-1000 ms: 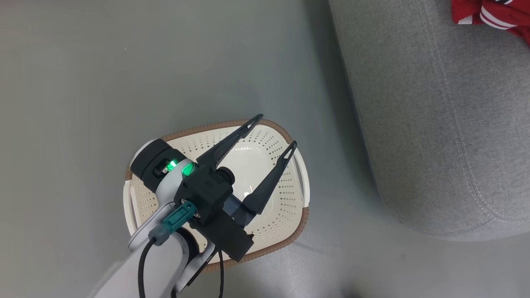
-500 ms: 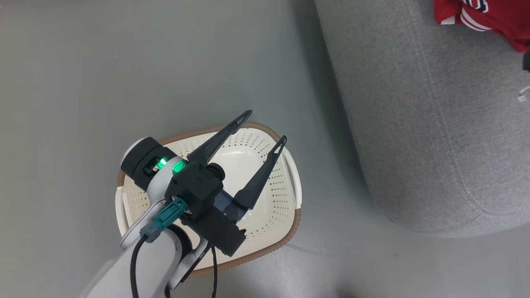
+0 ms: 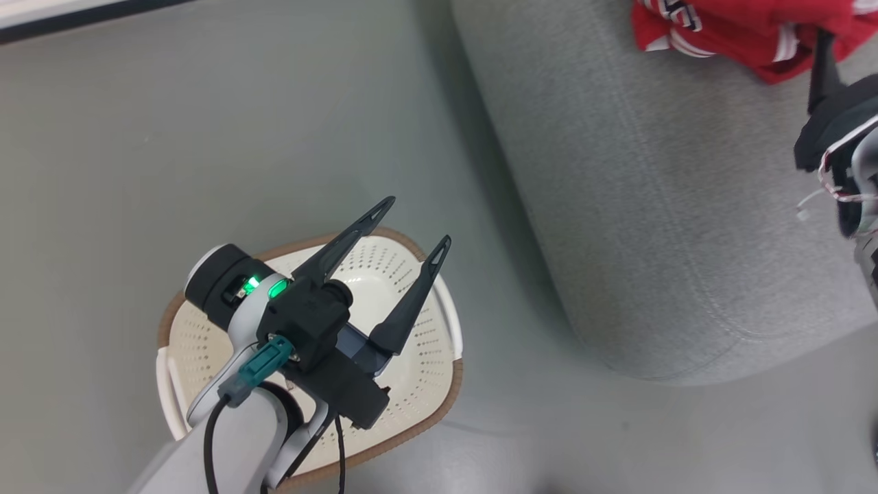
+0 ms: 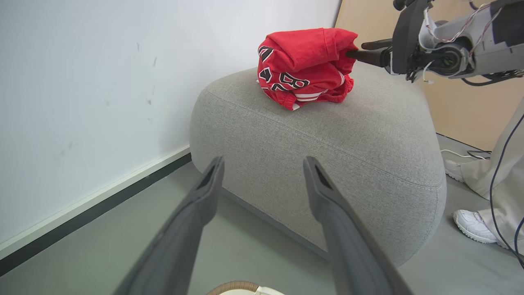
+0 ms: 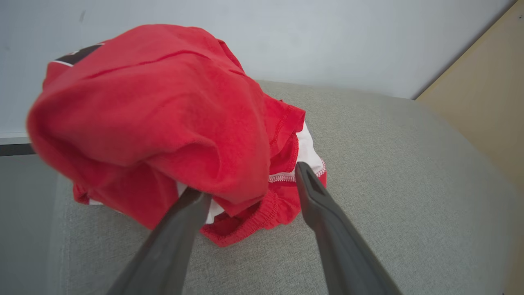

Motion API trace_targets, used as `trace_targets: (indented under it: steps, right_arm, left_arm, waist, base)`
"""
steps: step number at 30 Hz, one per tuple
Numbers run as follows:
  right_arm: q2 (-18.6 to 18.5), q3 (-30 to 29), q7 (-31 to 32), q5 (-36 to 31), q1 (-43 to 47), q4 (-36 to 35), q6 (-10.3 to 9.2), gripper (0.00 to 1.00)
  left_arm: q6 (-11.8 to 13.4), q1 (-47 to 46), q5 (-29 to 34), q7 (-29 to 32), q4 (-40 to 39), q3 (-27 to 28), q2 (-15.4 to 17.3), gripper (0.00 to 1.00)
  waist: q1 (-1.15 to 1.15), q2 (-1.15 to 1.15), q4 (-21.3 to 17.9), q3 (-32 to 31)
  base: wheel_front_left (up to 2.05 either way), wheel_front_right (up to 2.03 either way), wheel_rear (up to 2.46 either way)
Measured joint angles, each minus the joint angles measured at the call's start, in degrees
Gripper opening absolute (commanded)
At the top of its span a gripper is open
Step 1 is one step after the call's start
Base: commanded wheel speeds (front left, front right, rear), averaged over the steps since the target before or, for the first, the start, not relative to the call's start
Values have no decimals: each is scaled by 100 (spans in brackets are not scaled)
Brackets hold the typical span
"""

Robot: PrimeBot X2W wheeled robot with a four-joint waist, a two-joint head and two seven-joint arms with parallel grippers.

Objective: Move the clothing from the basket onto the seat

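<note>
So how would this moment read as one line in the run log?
clothing: piled on seat | basket: looks empty | right tool: open at clothing | left tool: open over basket

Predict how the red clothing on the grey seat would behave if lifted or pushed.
Probably floppy: the clothing lies in soft folds and would drape from one pinch point. Likely light, as the seat barely dents under it. Pushed, it would probably bunch and drag on the woven fabric, not slide.
</note>
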Motion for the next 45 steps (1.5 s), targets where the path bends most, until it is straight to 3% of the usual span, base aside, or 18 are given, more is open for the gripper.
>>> trace_targets:
  steps: [13,24,37,45]
  right_arm:
    - [101,58,-53,-23,399,126,171,100]
    - [60,59,-59,-42,436,70,266,100]
    - [375,165,-83,-78,628,-324,466,100]
    - [827,237,-85,-127,1303,-654,405,100]
  left_arm:
    - [20,253,-215,-144,257,26,-23,100]
    - [123,372,-421,-463,637,174,-286,100]
    - [474,1078,-840,-943,1071,691,-393,100]
    - [710,1698,-1048,-1093,1198,1137,-222,100]
  waist:
    - [0,0,-459,-561]
    - [-1,-2,-525,-1286]
    - [-1,-1,6,-2107]
    - [0,-1,559,-2599]
  base:
    - [0,0,0]
    - [0,0,0]
    - [0,0,0]
    - [0,0,0]
